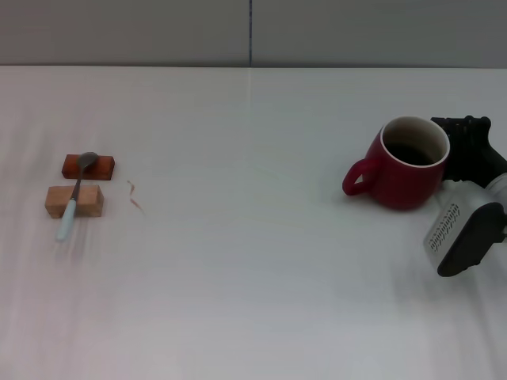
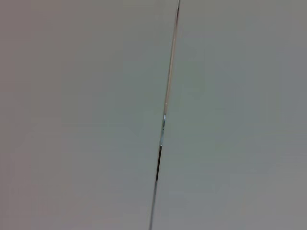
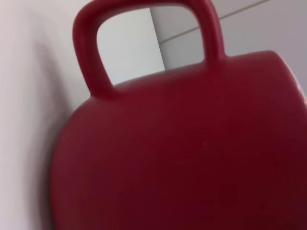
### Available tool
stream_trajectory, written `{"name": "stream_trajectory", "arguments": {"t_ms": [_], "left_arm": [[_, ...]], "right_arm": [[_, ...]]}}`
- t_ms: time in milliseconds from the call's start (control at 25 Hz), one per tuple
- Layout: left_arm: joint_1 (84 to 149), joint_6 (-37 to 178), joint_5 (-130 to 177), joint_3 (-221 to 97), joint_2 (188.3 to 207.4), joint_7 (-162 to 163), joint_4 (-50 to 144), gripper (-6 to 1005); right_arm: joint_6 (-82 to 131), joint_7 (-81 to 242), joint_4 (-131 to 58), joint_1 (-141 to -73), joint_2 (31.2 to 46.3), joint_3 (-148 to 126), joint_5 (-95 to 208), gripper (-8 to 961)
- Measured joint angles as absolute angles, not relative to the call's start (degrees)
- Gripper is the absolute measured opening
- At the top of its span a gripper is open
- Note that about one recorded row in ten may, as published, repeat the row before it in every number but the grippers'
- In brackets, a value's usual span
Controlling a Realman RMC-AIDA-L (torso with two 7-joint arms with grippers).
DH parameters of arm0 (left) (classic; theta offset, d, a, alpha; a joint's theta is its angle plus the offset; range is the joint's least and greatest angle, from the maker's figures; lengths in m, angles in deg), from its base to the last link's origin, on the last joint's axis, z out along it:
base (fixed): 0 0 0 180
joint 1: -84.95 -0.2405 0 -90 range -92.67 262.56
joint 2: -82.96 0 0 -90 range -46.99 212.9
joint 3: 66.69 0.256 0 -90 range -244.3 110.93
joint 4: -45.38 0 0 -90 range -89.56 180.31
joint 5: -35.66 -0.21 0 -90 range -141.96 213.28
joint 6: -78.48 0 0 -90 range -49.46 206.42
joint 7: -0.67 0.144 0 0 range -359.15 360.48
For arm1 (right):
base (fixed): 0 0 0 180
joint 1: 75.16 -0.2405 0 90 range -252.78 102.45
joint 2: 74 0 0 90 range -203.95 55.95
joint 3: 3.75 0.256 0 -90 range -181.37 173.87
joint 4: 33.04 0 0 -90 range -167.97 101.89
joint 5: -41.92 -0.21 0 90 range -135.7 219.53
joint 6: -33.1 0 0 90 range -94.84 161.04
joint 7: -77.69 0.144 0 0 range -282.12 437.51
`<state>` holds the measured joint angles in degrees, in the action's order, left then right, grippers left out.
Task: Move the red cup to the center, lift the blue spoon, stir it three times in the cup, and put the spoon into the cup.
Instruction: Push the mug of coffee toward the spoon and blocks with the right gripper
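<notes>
— Red cup [image 1: 405,165]: where did it stand?
— At the right of the frame on the tabletop [image 1: 253,277], well off centre, handle pointing left.
— And the blue spoon [image 1: 76,195]?
— At far left, untouched, lying across two wooden blocks [image 1: 81,184]. Moving, stirring and dropping in all remained.
— The right gripper [image 1: 463,154]?
— Right against the cup's far-right side; whether it gripped, I could not tell. The left gripper was unseen.

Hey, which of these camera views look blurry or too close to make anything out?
Head view: sharp; red cup and blue spoon read clearly. Right wrist view: the cup fills the frame at close range, soft-edged. Left wrist view: only a plain wall with a seam.
</notes>
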<state>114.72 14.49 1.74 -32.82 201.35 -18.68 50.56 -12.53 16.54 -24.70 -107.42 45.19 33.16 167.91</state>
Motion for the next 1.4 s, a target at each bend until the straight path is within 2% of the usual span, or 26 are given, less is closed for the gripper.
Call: {"name": "stream_trajectory", "arguments": {"t_ms": [1400], "left_arm": [[114.6, 13.6, 1.6, -32.4, 201.34, -18.7, 50.6, 799]], "right_arm": [[-9.1, 17.0, -15.0, -109.0, 45.58, 31.0, 168.6, 52]]}}
